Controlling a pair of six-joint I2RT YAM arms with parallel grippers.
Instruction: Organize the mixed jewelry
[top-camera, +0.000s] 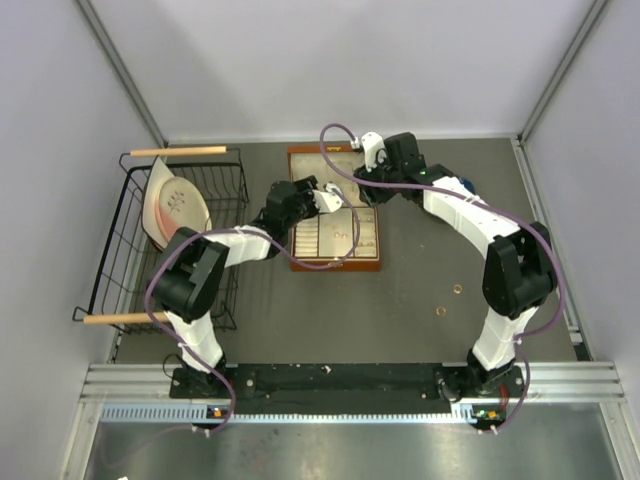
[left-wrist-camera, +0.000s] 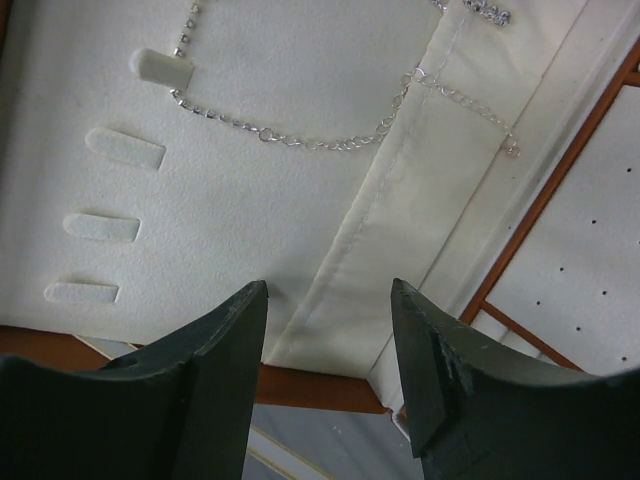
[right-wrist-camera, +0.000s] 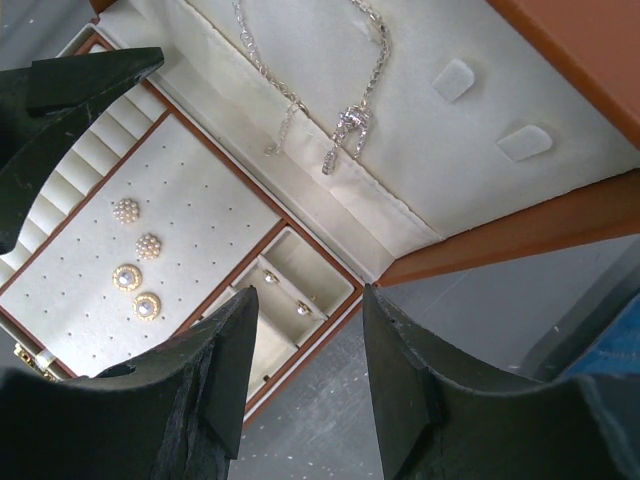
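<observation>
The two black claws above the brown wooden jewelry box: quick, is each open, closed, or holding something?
Left black two-finger gripper: open, holding nothing.
Right black two-finger gripper: open, holding nothing.

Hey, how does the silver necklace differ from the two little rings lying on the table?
The necklace is silvery; the rings look gold-coloured. The necklace is a long chain with a pendant; the rings are tiny hoops. The necklace rests on the cream lining in the box; the rings lie outside it on the table. Both are jewellery.
</observation>
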